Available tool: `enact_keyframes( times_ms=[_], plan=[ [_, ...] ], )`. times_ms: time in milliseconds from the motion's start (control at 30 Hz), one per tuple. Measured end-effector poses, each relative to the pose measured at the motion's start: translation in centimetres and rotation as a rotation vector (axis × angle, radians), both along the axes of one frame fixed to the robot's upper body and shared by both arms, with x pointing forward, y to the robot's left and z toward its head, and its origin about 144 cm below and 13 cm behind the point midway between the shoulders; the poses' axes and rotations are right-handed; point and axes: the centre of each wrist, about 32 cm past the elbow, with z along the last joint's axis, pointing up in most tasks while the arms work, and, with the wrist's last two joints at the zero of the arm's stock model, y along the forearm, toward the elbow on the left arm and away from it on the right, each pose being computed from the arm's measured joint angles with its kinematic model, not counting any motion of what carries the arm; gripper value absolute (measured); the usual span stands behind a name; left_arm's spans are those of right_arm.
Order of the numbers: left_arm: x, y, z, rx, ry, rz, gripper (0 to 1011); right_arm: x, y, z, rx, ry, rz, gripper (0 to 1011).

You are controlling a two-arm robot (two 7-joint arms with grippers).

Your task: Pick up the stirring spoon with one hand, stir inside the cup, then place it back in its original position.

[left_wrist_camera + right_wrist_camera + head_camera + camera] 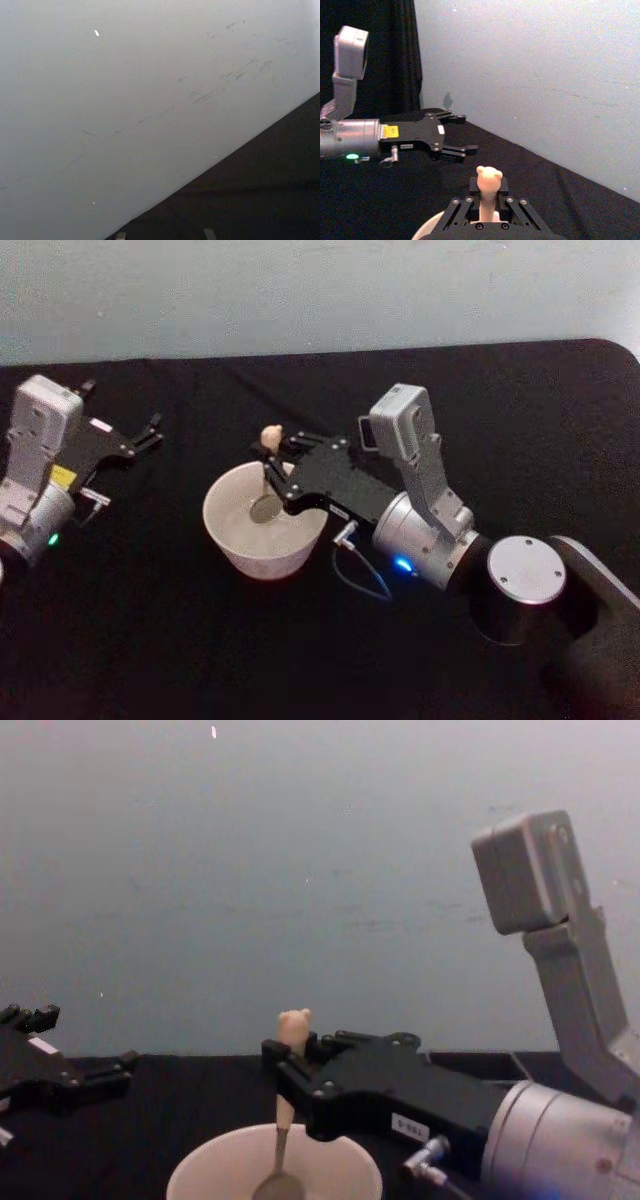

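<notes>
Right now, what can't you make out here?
- Cream-white round cup: base cut off by chest view's lower edge; contents unclear in head view.
- Bear-topped metal stirring spoon: stem and bowl hidden under black right hand, right wrist view.
- Black left hand: cut off at chest view's left edge.

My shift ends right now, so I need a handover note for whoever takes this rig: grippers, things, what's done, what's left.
Right gripper: shut on the thin stem of the slim stirring spoon with a cream bear-head top. The spoon is roughly upright, with its silvery bowl inside the wide round cream-white cup.
Left gripper: open, parked to the cup's left over the black table.
Done: spoon picked up and lowered into the cup.
Left: finish stirring, then return the spoon to where it came from.
</notes>
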Motion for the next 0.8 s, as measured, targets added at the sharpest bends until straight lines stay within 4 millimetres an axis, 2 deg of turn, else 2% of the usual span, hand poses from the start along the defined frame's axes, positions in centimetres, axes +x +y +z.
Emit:
enact_keyframes(
  times_ms=[533,800],
  plan=[
    [0.00,0.00,0.00,0.000,0.000,0.000,1001,0.06,-0.58,-0.06,-0.005,-0.005,-0.017,199],
    [0.00,0.00,0.00,0.000,0.000,0.000,1001,-0.11,-0.87,0.73,0.012,-0.020,-0.011,199]
  ],
)
